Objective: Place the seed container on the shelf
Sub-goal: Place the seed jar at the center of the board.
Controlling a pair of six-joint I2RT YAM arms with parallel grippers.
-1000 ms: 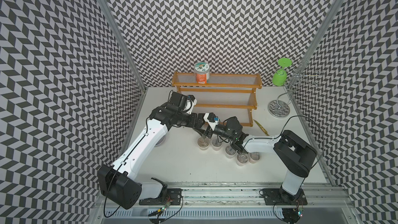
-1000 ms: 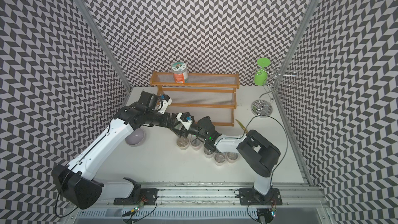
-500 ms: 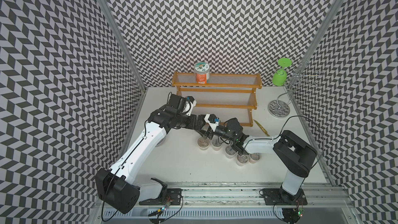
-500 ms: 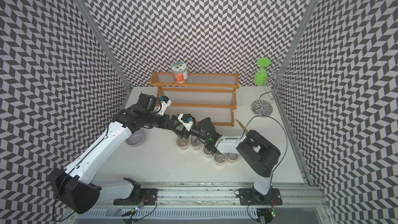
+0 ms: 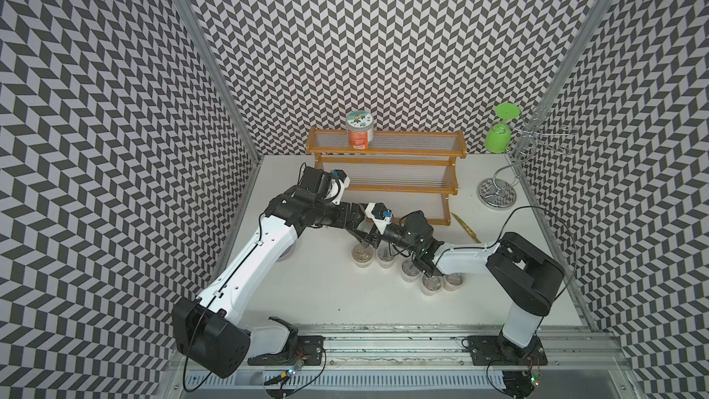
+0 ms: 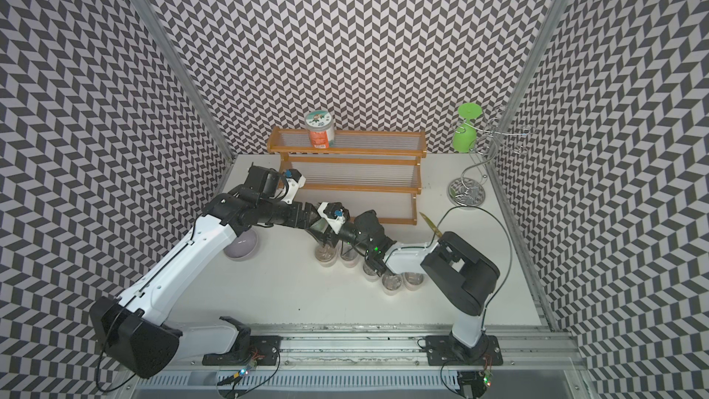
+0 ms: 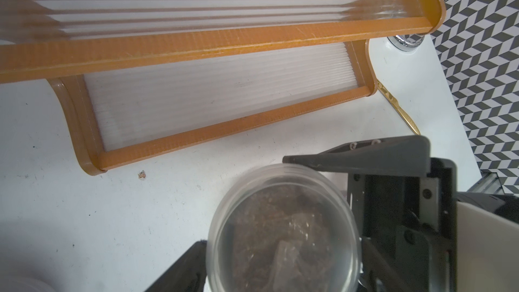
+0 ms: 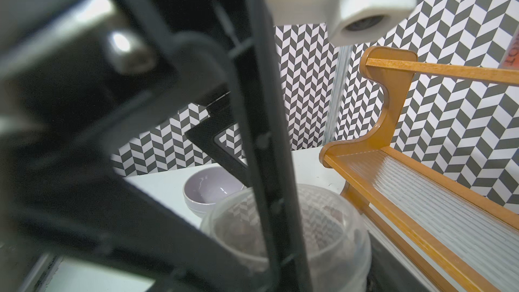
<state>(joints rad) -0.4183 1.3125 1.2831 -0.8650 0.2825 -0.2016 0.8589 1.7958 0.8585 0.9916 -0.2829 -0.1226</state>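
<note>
The seed container [image 7: 283,228] stands upright between my left fingers [image 7: 365,158], the shelf [image 7: 224,129] just beyond; whether they grip it I cannot tell, nor the hidden fingers of my right arm [image 5: 464,259].

Top views high, frontal; wrist cams close, share shelf [image 7: 213,44].

**Colour and pattern record, bench**

Walls [image 5: 383,51]: black-and-white chevron. Table [image 5: 326,301]: white. Shelf [image 5: 403,154]: orange-brown frame, clear ribbed tiers. Jar [image 5: 358,138]: orange label, whitish-green lid. Seed container [image 7: 283,228]: clear, brown contents. Bowl [image 8: 210,189]: lilac. Cup [image 5: 498,140]: bright green. Stand [image 5: 497,193]: chrome. Knife [image 7: 398,110]: gold. Arms [image 5: 249,262]: white links, black joints.
</note>
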